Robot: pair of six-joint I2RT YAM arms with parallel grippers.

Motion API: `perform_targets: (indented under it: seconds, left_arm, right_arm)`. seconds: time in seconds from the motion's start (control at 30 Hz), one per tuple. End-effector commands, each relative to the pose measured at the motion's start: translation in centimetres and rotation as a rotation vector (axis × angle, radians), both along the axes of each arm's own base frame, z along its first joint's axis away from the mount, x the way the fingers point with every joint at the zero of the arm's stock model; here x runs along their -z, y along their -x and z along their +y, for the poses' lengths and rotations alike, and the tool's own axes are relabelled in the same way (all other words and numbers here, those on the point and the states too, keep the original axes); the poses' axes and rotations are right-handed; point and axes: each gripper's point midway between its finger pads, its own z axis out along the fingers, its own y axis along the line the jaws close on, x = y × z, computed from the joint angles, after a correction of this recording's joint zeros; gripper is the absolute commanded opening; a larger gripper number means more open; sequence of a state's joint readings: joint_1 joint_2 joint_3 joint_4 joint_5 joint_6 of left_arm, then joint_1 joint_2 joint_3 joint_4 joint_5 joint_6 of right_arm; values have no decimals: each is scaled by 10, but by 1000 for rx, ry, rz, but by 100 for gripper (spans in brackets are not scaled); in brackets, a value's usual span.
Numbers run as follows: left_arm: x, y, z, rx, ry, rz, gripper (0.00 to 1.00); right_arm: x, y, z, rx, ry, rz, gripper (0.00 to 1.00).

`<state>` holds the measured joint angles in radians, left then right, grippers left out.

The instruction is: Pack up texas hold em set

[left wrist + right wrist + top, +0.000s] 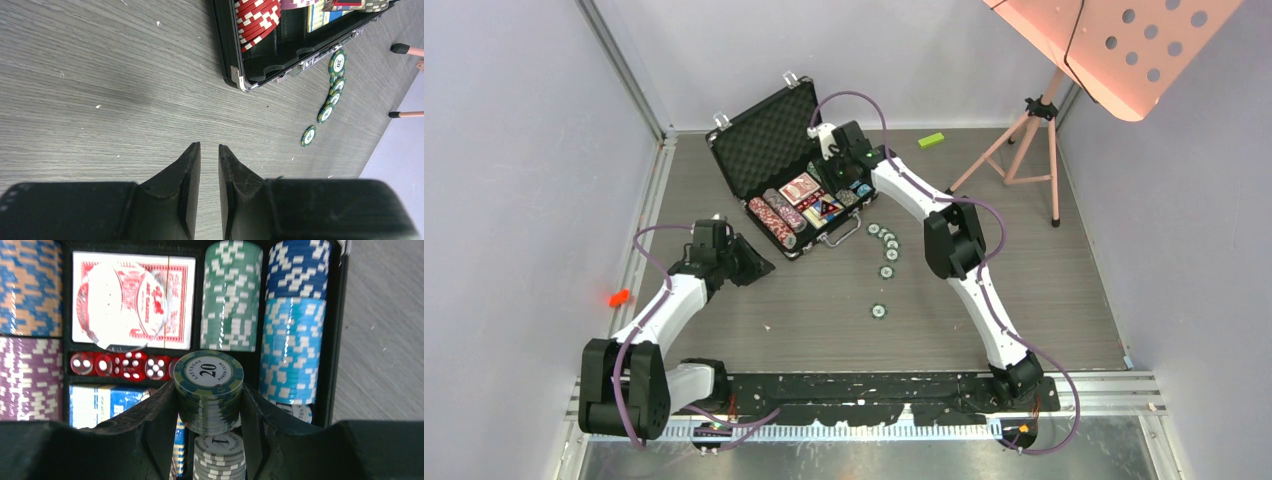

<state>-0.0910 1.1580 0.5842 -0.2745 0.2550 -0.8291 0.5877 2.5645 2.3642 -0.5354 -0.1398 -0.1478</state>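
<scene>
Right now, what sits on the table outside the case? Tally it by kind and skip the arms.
Chips: 7
Green block: 1
Tripod: 1
Total: 9

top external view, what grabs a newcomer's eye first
The open black briefcase, far centre, its tray packed with coloured chips. The right gripper is over it, clamped on a stack of green chips. A trail of loose green chips lies just right of the case.
</scene>
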Motion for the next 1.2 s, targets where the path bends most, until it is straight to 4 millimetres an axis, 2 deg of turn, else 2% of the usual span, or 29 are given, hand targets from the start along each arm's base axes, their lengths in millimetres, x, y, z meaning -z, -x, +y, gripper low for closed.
perform_targets:
  seconds: [0.0, 0.17, 0.43, 0.57, 0.73, 0.83, 0.87, 0.9, 0.97, 1.03, 1.17]
  left_arm:
    - [-9, -3, 0, 14, 1, -40, 22]
    - [-10, -4, -1, 19, 4, -42, 22]
    - [-11, -4, -1, 20, 4, -45, 22]
    - [-12, -4, -1, 20, 4, -47, 22]
    - [-12, -4, -2, 23, 5, -46, 22]
    - [-11, -3, -2, 24, 8, -43, 23]
    - [-11, -3, -2, 24, 8, -42, 22]
    - [-11, -3, -2, 24, 6, -42, 22]
    - [-11, -2, -2, 25, 5, -41, 23]
    - [-11, -2, -1, 27, 3, -41, 23]
    - [-13, -3, -1, 28, -2, -43, 23]
  right_arm:
    - [-41, 1, -4, -7, 3, -87, 17]
    - [-45, 8, -9, -10, 17, -74, 17]
    - [-70, 13, -18, -3, 35, -93, 17]
    - [-70, 14, -21, -2, 52, -87, 20]
    - [-67, 9, -18, 15, 47, -77, 30]
    - [-56, 8, -15, 17, 47, -56, 36]
    - [-57, 7, -14, 22, 42, -57, 47]
    - [-56, 7, -14, 26, 38, -56, 61]
    - [-56, 5, -14, 39, 35, -59, 76]
    - [-58, 4, -14, 48, 30, -63, 81]
    - [-67, 1, -14, 65, 14, -78, 83]
